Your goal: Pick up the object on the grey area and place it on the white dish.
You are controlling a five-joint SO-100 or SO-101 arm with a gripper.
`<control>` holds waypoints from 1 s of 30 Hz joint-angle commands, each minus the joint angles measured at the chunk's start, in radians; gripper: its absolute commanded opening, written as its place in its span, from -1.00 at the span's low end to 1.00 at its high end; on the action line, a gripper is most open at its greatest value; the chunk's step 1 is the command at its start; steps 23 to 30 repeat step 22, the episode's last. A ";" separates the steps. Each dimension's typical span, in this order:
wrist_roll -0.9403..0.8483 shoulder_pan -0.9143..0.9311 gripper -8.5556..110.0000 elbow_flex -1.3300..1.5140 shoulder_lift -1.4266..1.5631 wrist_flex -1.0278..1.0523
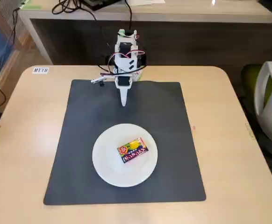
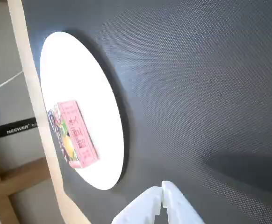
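Note:
The yellow, orange and pink candy packet [image 1: 132, 150] lies flat near the middle of the white dish [image 1: 109, 165]. The dish stands on the dark grey mat [image 1: 80, 140], toward its front. In the wrist view the packet [image 2: 73, 134] shows on the dish [image 2: 91, 84] at the left, with the mat [image 2: 201, 93] filling the rest. My gripper [image 1: 123, 103] is at the mat's far edge, folded back near the arm's base, a short way behind the dish. Its white fingers [image 2: 173, 205] are together and hold nothing.
The mat lies on a light wooden table [image 1: 24, 140] with a small label [image 1: 40, 70] at the far left corner. A desk with cables stands behind the arm. A white and green chair [image 1: 271, 102] is at the right.

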 commanded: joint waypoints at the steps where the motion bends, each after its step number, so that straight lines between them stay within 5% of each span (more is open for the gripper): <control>1: -0.017 0.005 -0.86 0.043 0.023 0.003; 30: -0.020 0.005 -0.86 0.043 0.025 -0.006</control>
